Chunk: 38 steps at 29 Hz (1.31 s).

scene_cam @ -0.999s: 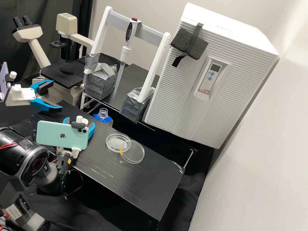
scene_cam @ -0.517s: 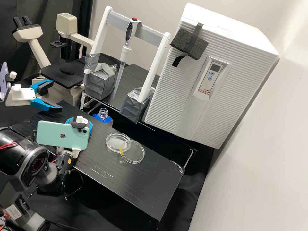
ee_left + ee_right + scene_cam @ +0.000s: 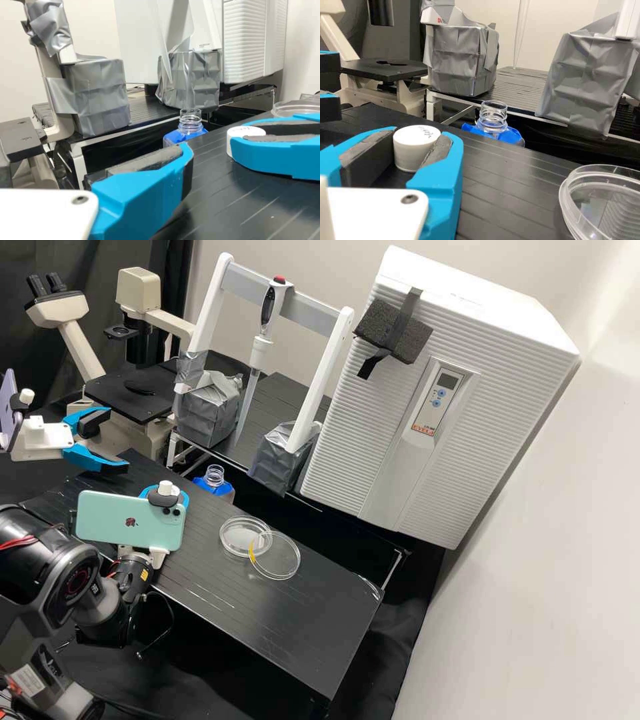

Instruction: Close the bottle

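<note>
Since a second ago the right gripper [image 3: 421, 134] has drawn its two blue fingers in from a wide spread to a narrow one, low over the black bench [image 3: 267, 613]. Neither arm has otherwise shifted. In the right wrist view the black pads press against either side of the white cap [image 3: 415, 150], which stands upright and seems to rest on the bench top. The pinch looks made, but the cap is not yet lifted.

The left gripper [image 3: 119, 440] hangs above the bench's left end with its fingers spread wide and nothing between them. The bottle [image 3: 215, 479], clear with a blue covering around its shoulder, stands upright just past the bench's far edge. It is near the cap but apart from it, and its threaded neck is bare. Two clear petri dishes [image 3: 260, 545] lie overlapping mid-bench, away from both.

By my reading the task is at an early stage: the cap is gripped and nothing more. What remains is to lift the cap, carry it over the open neck, set it down square and turn it until it seats. Whether the free gripper must steady the bottle cannot be told.
</note>
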Each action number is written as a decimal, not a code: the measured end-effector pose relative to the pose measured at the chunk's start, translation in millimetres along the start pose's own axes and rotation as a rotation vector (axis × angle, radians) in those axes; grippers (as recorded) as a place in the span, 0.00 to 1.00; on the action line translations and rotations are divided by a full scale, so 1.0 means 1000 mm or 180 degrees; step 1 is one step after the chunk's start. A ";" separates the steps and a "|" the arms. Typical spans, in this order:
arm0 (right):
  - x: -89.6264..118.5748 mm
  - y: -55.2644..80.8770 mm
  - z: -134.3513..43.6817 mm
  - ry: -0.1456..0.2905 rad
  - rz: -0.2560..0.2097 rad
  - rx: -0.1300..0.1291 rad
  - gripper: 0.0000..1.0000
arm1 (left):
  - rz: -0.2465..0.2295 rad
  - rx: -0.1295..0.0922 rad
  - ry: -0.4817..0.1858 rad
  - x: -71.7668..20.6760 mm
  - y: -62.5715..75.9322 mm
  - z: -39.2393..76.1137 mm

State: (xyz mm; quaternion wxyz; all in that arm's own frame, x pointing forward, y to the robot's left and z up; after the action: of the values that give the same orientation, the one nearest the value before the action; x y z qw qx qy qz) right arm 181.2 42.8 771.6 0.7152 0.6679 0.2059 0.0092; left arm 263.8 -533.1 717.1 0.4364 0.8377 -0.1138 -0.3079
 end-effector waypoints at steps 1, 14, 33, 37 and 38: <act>0.000 0.000 0.000 0.0000 0.0000 0.0000 0.00 | 0.0000 0.0000 0.0000 0.0000 0.000 0.000; 0.015 0.011 -0.003 0.0014 0.0145 -0.0122 0.00 | 0.0020 -0.0032 0.0058 0.0000 0.001 -0.001; 0.087 0.032 -0.007 -0.0028 0.0448 -0.0392 0.00 | -0.0125 -0.0063 0.0084 -0.0067 -0.011 -0.001; 0.090 0.031 -0.003 -0.0092 0.0425 -0.0373 0.00 | -0.0125 -0.0063 0.0084 -0.0067 -0.011 -0.001; 0.090 0.031 -0.003 -0.0102 0.0422 -0.0372 0.00 | -0.0125 -0.0063 0.0084 -0.0067 -0.011 -0.001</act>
State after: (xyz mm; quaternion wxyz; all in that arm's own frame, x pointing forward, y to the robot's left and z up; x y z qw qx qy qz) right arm 271.3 74.9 775.9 0.7540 0.6372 0.1488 0.0579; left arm 258.5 -522.6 711.8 0.4400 0.8395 -0.0886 -0.3064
